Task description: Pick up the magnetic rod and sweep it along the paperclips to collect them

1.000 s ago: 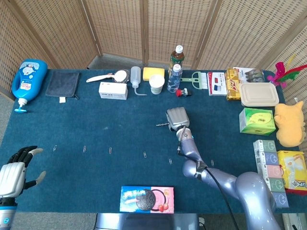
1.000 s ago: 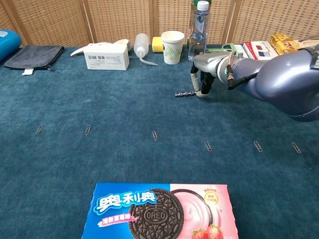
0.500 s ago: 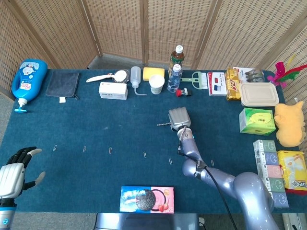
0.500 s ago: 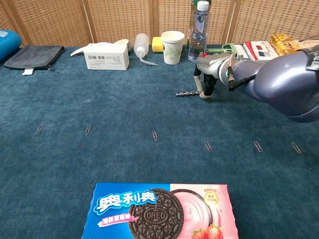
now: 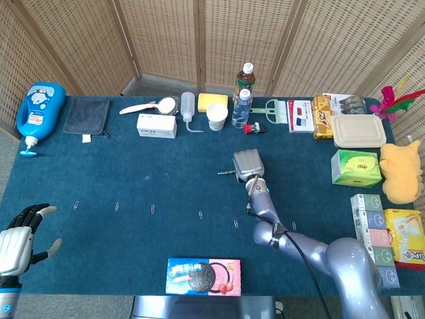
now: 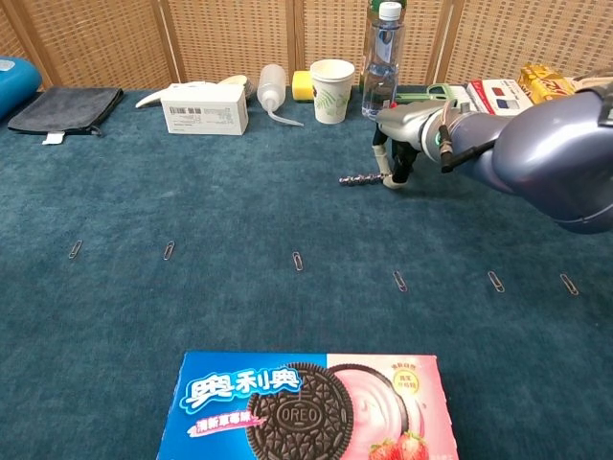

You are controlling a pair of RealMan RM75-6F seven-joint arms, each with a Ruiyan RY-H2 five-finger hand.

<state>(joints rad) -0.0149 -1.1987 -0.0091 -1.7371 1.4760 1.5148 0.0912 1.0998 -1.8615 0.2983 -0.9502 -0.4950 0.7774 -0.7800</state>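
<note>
The magnetic rod (image 6: 360,178) is a thin dark twisted stick lying low over the blue table (image 6: 239,211), also visible as the rod (image 5: 224,173) in the head view. My right hand (image 6: 395,153) stands over its right end, fingertips (image 6: 387,172) pinching it close to the cloth; from above the right hand (image 5: 245,164) hides the grip. Several paperclips lie in a row nearer me: one paperclip (image 6: 297,260), another (image 6: 399,281), a third (image 6: 169,250). My left hand (image 5: 18,240) hovers off the front left corner, fingers apart, holding nothing.
An Oreo box (image 6: 302,407) lies at the front edge. Along the back stand a white box (image 6: 205,106), a squeeze bottle (image 6: 273,88), a paper cup (image 6: 331,90) and a water bottle (image 6: 381,57). Cartons and a plush toy (image 5: 401,173) line the right side.
My right hand shifted slightly to the right, taking the rod's end with it. My left hand stayed about where it was.
</note>
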